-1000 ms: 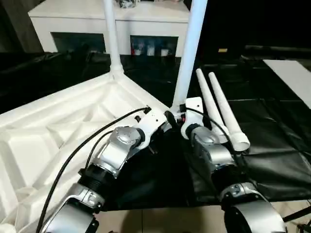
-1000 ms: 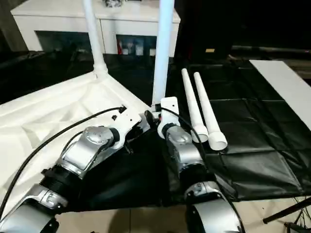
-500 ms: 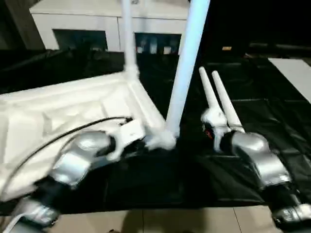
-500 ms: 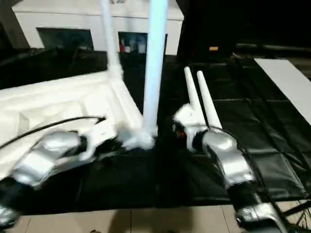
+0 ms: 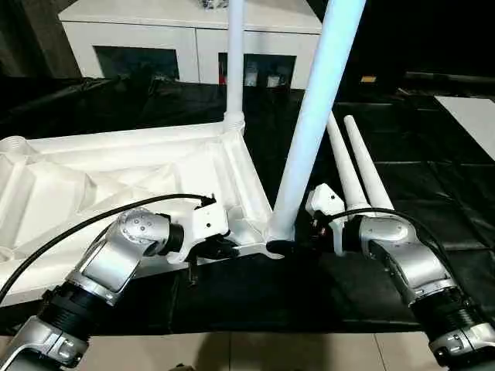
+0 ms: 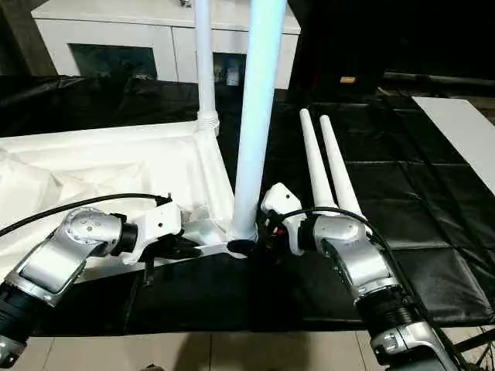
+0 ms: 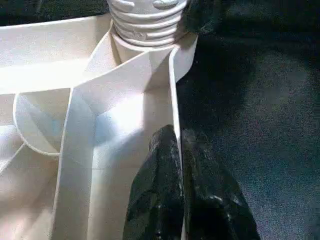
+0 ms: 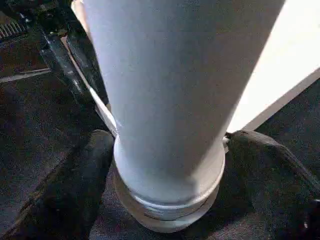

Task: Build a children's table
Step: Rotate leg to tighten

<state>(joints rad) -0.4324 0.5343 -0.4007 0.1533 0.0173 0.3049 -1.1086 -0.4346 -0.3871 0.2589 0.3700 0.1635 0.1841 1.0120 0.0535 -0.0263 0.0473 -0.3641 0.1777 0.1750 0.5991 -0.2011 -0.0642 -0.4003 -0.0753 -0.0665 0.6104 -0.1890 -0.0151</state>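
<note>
Up close, left fingers (image 7: 175,165) pinching the tabletop (image 5: 93,174) rim, right fingers (image 8: 90,170) spread around upright leg (image 8: 165,100), head views add two loose legs (image 5: 357,166)

A black, creased sheet (image 5: 433,193) covers the work surface. At its far edge stands a white cabinet (image 5: 193,31) with dark glass doors. A flat white board (image 5: 472,116) lies at the sheet's far right. Pale tiled floor (image 5: 255,352) borders its near edge.

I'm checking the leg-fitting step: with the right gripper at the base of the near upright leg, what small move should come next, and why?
Probably close the right gripper on the near leg: its fingers flank the base at the tabletop corner socket, while the left gripper pinches the rim.
</note>
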